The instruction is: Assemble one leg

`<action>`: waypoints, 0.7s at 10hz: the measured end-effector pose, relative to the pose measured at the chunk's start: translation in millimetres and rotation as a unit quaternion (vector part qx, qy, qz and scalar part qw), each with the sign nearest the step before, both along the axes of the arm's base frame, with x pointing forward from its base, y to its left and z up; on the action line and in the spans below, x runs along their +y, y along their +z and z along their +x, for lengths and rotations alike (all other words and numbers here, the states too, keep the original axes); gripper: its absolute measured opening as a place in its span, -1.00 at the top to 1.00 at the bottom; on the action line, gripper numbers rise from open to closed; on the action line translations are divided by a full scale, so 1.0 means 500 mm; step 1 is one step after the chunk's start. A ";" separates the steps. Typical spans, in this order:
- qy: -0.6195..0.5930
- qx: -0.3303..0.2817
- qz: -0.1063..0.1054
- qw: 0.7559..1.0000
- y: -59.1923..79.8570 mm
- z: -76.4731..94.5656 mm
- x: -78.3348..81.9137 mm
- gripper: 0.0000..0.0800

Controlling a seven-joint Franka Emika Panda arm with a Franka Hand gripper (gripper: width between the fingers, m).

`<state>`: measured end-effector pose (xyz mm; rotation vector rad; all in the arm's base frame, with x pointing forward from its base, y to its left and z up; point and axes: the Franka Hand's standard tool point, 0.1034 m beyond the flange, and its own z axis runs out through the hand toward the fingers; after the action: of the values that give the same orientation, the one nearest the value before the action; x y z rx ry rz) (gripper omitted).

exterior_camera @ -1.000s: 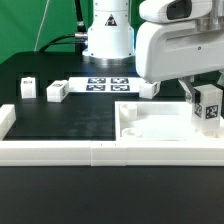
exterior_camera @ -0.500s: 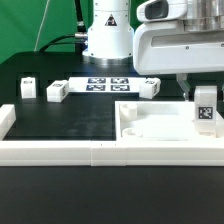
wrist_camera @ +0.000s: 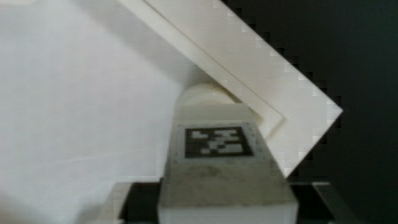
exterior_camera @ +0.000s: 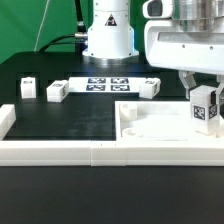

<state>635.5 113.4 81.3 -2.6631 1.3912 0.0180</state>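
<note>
My gripper [exterior_camera: 203, 98] is shut on a leg [exterior_camera: 206, 108], a small white cuboid peg with a black-and-white tag. It holds the leg upright over the near right corner of the large white square panel [exterior_camera: 150, 125]. In the wrist view the leg [wrist_camera: 221, 140] fills the space between my dark fingers [wrist_camera: 139, 203], its end pointing at the panel's raised corner rim [wrist_camera: 285, 95]. I cannot tell whether the leg touches the panel. Three more legs lie on the black mat: one [exterior_camera: 28, 87], a second [exterior_camera: 56, 92] and a third [exterior_camera: 150, 87].
The marker board [exterior_camera: 108, 83] lies at the back by the robot base [exterior_camera: 107, 35]. Long white border rails [exterior_camera: 60, 150] run along the front of the mat, with a raised end [exterior_camera: 6, 118] at the exterior view's left.
The wrist has turned, so the held leg's tag face now shows at a slight angle. The leg stays over the panel's near right corner.
</note>
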 end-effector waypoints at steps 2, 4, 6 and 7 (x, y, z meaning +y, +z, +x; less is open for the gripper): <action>-0.028 0.004 0.004 1.000 0.000 -0.001 0.001 0.27; 0.017 -0.002 0.002 1.000 0.000 -0.001 0.005 -0.18; 0.175 -0.024 -0.008 0.984 0.000 0.002 0.002 -0.47; 0.242 -0.032 -0.011 0.970 0.000 0.001 0.004 -0.59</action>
<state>636.2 115.3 81.3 -2.9198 0.6973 -0.0340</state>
